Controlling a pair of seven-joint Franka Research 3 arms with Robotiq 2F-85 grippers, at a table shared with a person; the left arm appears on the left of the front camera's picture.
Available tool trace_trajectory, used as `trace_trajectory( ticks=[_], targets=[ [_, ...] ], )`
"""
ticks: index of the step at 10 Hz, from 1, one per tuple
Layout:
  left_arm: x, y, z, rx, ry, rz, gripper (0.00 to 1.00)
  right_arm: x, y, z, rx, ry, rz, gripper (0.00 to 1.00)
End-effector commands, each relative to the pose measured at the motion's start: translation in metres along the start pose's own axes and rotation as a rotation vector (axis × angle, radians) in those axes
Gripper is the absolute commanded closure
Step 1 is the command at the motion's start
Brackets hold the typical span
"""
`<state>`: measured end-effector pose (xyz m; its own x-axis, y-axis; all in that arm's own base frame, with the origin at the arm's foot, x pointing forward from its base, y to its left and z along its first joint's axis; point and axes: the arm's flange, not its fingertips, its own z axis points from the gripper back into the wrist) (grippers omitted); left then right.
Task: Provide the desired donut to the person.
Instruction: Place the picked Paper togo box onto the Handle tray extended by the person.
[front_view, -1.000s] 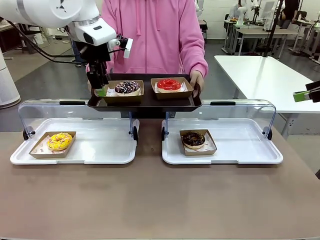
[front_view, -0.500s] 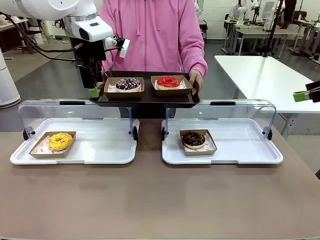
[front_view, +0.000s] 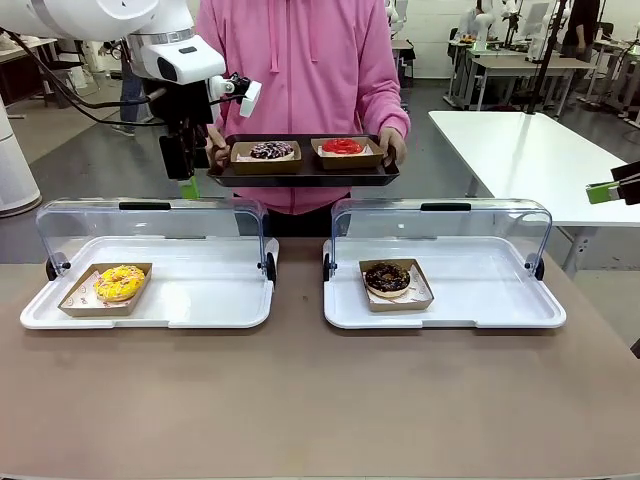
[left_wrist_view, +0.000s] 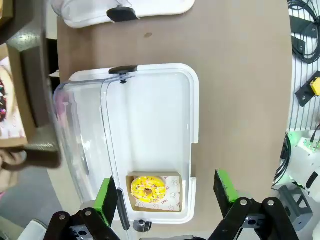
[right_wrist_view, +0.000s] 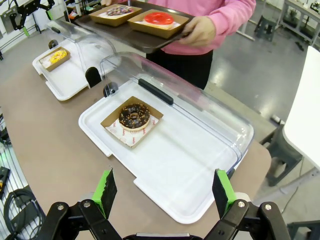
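The person (front_view: 300, 60) in a pink hoodie holds a dark tray (front_view: 305, 174) in both hands beyond the table. On it lie a sprinkled chocolate donut (front_view: 272, 151) and a red donut (front_view: 343, 147), each in a cardboard box. My left gripper (front_view: 188, 176) hangs open just off the tray's left end, holding nothing. In the left wrist view its fingers (left_wrist_view: 106, 199) stand wide above a yellow donut (left_wrist_view: 148, 188). My right gripper (front_view: 606, 190) waits at the far right, open (right_wrist_view: 163, 192) with a chocolate donut (right_wrist_view: 134, 115) in its wrist view.
Two white display trays with raised clear lids stand on the brown table: the left one (front_view: 200, 300) holds the yellow donut (front_view: 120, 282), the right one (front_view: 480, 300) the chocolate donut (front_view: 387, 278). A white table (front_view: 530, 150) stands at the back right.
My left gripper has let go of the sprinkled donut's box on the person's tray and drawn away to the left. The person has lifted the tray and pulled it back.
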<state>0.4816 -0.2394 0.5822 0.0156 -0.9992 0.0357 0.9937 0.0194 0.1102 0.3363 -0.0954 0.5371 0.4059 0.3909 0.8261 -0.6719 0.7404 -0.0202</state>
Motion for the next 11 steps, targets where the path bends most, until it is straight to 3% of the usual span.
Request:
trace_trajectory(
  ticks=[1,11],
  targets=[
    [-0.0005,0.0016,0.0013,0.022,0.015,0.018,0.0,-0.0009,0.0025,-0.0001,-0.011,0.021,-0.012,0.0],
    [-0.0006,0.0003,0.0001,0.002,0.004,0.001,0.0,-0.0009,0.0025,-0.0001,-0.011,0.021,-0.012,0.0]
  ],
)
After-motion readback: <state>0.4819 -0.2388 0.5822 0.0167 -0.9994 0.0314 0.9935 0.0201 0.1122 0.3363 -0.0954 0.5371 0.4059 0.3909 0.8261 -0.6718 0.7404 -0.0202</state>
